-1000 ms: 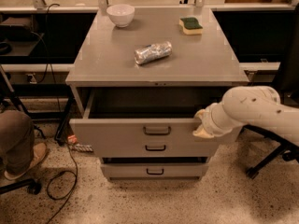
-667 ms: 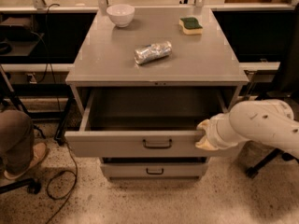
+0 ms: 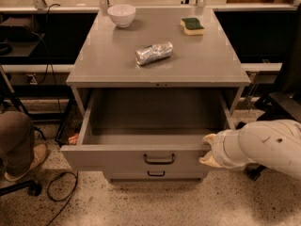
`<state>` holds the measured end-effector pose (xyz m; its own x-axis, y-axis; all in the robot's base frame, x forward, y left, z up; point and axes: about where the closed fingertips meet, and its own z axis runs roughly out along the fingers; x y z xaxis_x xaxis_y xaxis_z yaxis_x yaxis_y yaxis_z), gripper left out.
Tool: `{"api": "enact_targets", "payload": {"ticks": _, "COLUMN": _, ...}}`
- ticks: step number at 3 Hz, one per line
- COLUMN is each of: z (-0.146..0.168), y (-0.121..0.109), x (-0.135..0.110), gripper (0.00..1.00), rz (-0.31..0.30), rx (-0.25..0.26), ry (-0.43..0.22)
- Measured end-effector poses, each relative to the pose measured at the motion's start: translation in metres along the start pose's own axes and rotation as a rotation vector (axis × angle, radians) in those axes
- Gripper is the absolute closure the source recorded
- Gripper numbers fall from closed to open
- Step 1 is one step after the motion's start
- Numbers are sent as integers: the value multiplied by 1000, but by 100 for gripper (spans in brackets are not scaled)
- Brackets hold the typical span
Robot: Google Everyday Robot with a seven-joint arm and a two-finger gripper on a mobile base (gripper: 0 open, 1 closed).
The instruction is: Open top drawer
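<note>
The top drawer (image 3: 117, 157) stands pulled out. The pincer (image 3: 207, 149) sits at its right end; I cannot tell its grip. Behind, the tabletop (image 3: 211, 60) carries a bowl (image 3: 121, 15), a silver can (image 3: 154, 52) and a sponge (image 3: 192, 26).

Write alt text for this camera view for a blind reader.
The top drawer of a grey cabinet stands pulled well out, the robot's gripper at its front corner. On top sit a white bowl, a silver can and a green sponge.
</note>
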<state>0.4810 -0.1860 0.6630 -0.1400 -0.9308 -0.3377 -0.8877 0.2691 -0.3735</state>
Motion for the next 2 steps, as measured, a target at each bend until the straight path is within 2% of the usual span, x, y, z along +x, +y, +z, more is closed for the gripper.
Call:
{"api": "enact_targets", "payload": {"ticks": 1, "z": -11, "y": 21, "x": 0, "gripper": 100, "rz": 16, "rx": 12, "ry": -26}}
{"api": "enact_targets", "payload": {"ticks": 2, "z": -14, "y": 27, "x": 0, "gripper": 100, "rz": 18, "rx": 10, "ry": -31}}
